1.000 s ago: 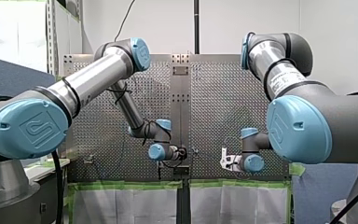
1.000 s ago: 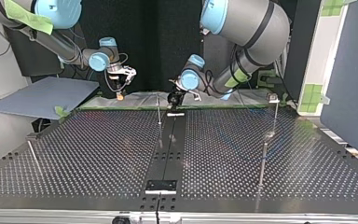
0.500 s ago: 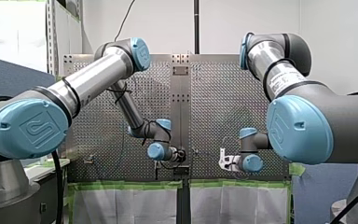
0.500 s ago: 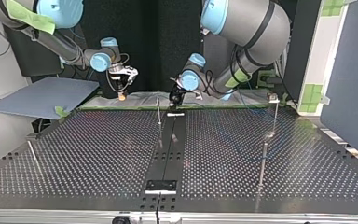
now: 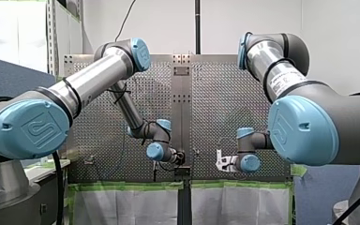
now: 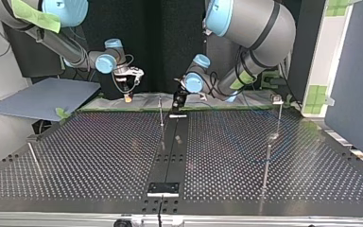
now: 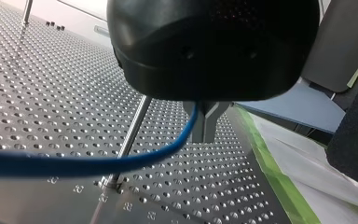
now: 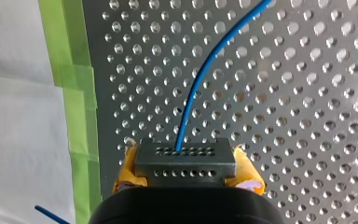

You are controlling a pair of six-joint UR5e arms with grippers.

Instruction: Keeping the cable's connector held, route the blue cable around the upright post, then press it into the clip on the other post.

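Routing: right gripper [image 8: 186,164] is pinching connector [image 8: 185,158] in its jaws; left gripper [image 7: 205,126], jaws clamping blue cable [image 7: 98,164], should be keeping it taut round post [image 7: 131,135].

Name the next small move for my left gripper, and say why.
Probably swing my left gripper a little sideways past the thin upright metal post, carrying the blue cable round it. Its metal fingers are shut on the cable, which crosses the post without yet bending round it, while my right gripper holds the dark grey perforated connector between yellow pads.
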